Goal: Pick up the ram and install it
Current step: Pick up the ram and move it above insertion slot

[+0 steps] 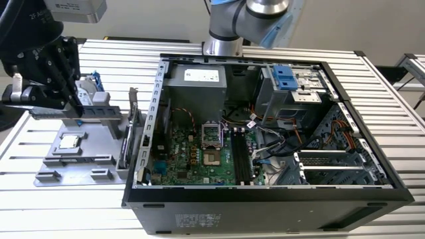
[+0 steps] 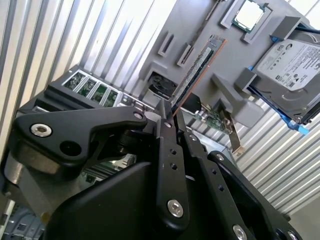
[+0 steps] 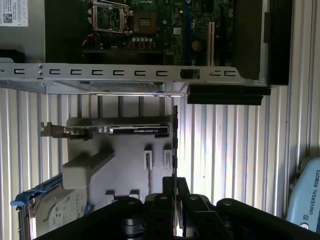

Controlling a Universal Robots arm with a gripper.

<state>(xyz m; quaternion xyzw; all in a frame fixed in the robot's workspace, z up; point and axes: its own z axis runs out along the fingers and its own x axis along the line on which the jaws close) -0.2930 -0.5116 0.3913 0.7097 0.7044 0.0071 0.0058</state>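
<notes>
Edge-on ram (image 3: 174, 145) in gripper (image 3: 175, 190)

**Labels and print on the hardware on the worktop (image 1: 391, 99)**

A white label with dark print sits on the power supply (image 1: 201, 75) inside the open computer case (image 1: 143, 149), toward the worktop's far edge. In the first wrist view the same label (image 3: 13, 12) shows a small square code. A pale sticker (image 1: 199, 220) with fine lines of print lies on the case's outer panel at the worktop's near edge. The hard drive (image 2: 292, 62) carries a white label crowded with print too small to read. The upright card (image 3: 137, 131) bears a narrow strip of pale lettering. Blue capital lettering beside a squarish logo stands on the arm's light-blue cover (image 3: 306, 200).
</notes>
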